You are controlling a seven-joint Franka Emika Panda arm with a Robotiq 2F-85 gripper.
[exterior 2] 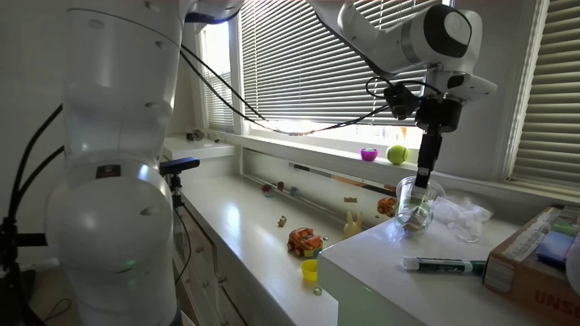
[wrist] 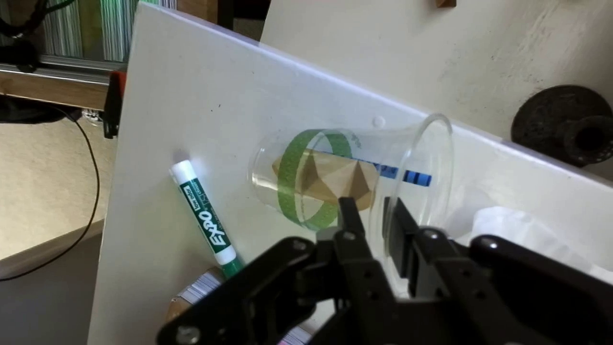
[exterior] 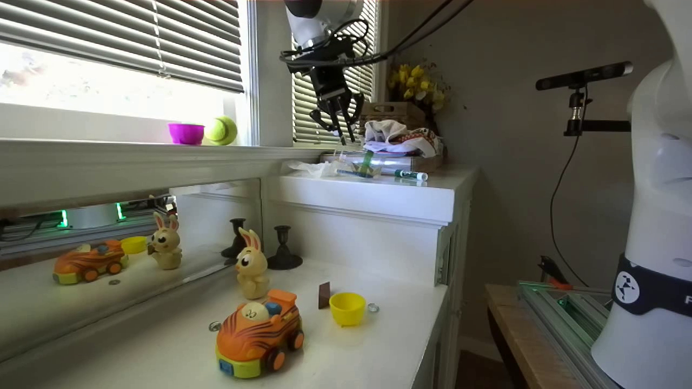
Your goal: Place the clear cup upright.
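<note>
And here's the clear cup [wrist: 364, 143], on its side on the raised worktop [wrist: 191, 96], mouth to the right in the wrist view, toward a crumpled white sheet [wrist: 522, 232]! A green band [wrist: 287, 172] rings it. Through the wall come a tan piece [wrist: 335, 179] and a blue strip [wrist: 416, 178]; inside or behind, I can't tell. The jaws stand slightly parted right at the mouth, a gap showing, the rim's edge visible between them; contact, can't call it. Over to the ledge [exterior: 108, 154]: one magenta cup [exterior 2: 369, 155], green showing at its top, beside one tennis ball [exterior 2: 397, 154]. Down on the lower worktop [exterior: 351, 356], count them: one yellow cup [exterior: 347, 310], one orange toy car [exterior: 259, 335], one rabbit toy [exterior: 252, 270], one dark candlestick [exterior: 284, 254], and a mirror [exterior: 32, 308] doubling all four! Two small glassy pieces [exterior: 373, 307], too. Now the lettering: one marker [wrist: 207, 218] near the cup reads "EXPO" and, smaller, "low odor". And in an exterior view, a box [exterior 2: 521, 269] beside that marker shows "UNS" before the edge of view cuts the word.
</note>
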